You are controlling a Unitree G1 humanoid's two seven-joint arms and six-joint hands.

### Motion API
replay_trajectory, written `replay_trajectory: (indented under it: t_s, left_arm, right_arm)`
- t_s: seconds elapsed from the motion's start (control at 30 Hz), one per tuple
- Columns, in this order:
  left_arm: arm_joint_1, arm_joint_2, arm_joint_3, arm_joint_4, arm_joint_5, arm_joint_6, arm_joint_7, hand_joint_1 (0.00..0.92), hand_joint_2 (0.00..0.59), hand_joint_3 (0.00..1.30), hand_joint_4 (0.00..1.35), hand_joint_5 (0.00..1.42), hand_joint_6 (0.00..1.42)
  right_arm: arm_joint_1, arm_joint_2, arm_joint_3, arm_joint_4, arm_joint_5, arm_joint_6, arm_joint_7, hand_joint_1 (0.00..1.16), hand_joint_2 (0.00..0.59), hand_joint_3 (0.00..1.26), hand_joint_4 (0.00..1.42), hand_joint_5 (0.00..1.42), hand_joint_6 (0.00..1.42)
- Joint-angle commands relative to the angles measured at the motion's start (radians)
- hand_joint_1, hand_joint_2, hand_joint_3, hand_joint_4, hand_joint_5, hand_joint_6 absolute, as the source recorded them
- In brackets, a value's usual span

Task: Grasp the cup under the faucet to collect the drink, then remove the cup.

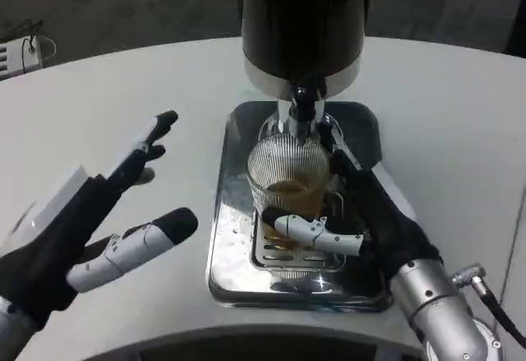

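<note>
white table (123, 81) surface supports a chrome drip tray (226, 238), with a dark dispenser (302, 24) rising above it. its faucet (301, 106) points straight down into the ribbed glass cup (288, 172), which stands on the tray grate directly beneath, so falling liquid lands inside rather than on the tray. amber drink already sits in the lower part of the cup. the right hand (353, 221) reaches for the cup from the right side, fingers (312, 231) spread, not yet grasping it under the outlet. the left hand (107, 213) hovers well apart on the left, released, fingers spread, holding nothing. judgement: filling is underway or finished; removal is not yet done.
</note>
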Motion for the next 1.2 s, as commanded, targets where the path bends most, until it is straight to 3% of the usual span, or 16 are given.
replay_trajectory:
  t_s: [0.03,0.57,0.97,1.2]
  left_arm:
    - [0.058,0.01,-0.016,0.01,0.03,0.015,-0.007,0.0,0.0,0.03,0.0,0.06,0.15]
    - [0.134,0.012,-0.042,-0.003,0.082,0.062,-0.009,0.0,0.0,0.04,0.0,0.06,0.15]
    - [0.14,0.02,-0.043,0.004,0.079,0.079,-0.012,0.0,0.0,0.05,0.0,0.06,0.15]
    - [0.142,0.024,-0.044,0.005,0.076,0.084,-0.019,0.0,0.0,0.06,0.0,0.07,0.16]
  right_arm:
    - [-0.035,0.017,0.004,0.06,0.007,-0.051,-0.034,0.79,0.207,0.0,0.0,0.06,0.05]
    - [-0.082,0.056,0.006,0.213,0.021,-0.154,-0.124,0.8,0.199,0.0,0.1,0.16,0.13]
    - [-0.022,0.078,0.034,0.181,0.008,-0.206,-0.176,0.83,0.209,0.15,0.24,0.31,0.24]
    - [0.008,0.09,0.054,0.148,-0.003,-0.216,-0.184,0.83,0.212,0.16,0.23,0.33,0.25]
